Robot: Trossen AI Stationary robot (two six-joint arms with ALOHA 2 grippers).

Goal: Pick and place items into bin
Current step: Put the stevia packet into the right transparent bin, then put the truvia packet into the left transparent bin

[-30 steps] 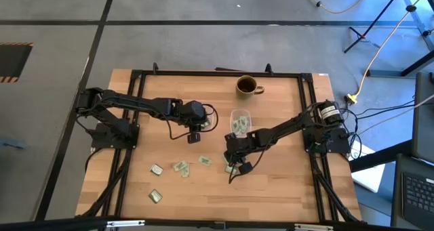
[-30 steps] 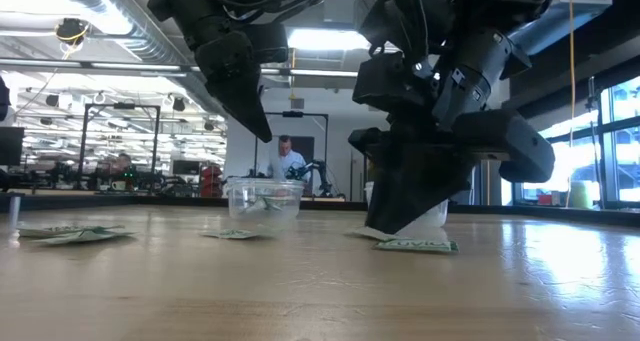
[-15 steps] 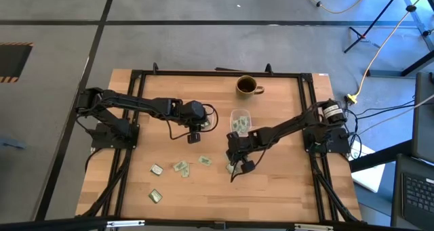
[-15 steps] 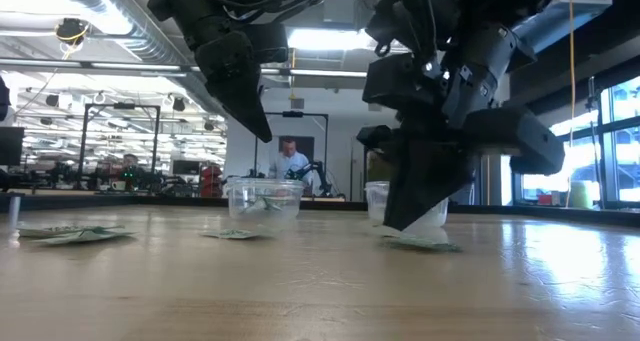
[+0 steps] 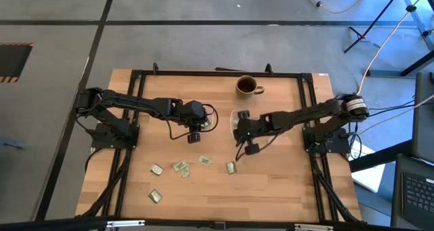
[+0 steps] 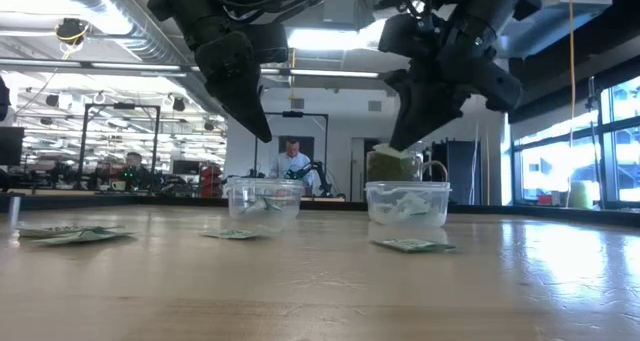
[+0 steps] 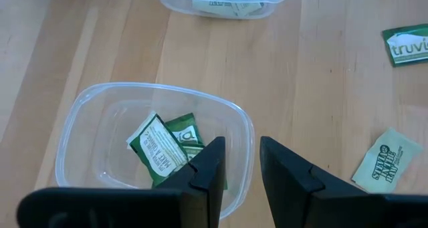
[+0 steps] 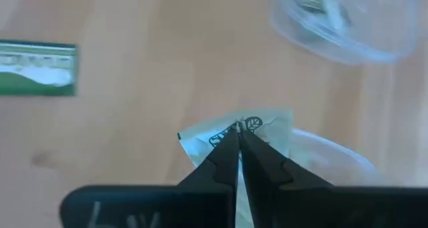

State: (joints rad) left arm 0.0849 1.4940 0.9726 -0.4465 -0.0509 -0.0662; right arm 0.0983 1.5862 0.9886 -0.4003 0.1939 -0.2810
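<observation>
Several pale green and white packets [image 5: 180, 166] lie flat on the wooden table. My right gripper [image 5: 237, 128] is shut on one packet [image 8: 264, 128] and hangs above a clear bin [image 6: 407, 203] that has packets in it. My left gripper [image 7: 242, 154] stands open above a second clear bin [image 7: 87, 114], where two packets [image 7: 157, 151] lie; nothing is between its fingers. In the low view its tip [image 6: 262, 131] is well above that bin [image 6: 265, 199]. My right gripper pinches the packet between its two fingertips, at the packet's near edge [image 8: 234, 131]. The fingers slant down from the table's right side. The packet is lifted clear and sticks out past the fingertips [image 6: 397, 151], above the bin.
A brown mug [image 5: 247, 86] stands near the table's far edge, behind the bins. One packet [image 5: 230, 167] lies near the middle and one [image 5: 155, 196] toward the near left. A black frame [image 5: 217, 73] borders the table. A person [image 6: 290, 161] is in the room beyond.
My right gripper was down at the packets near the table's middle. It has risen and gone toward the far edge, to above the clear bin, carrying one packet lifted clear of the table. Another packet stays where it lay.
</observation>
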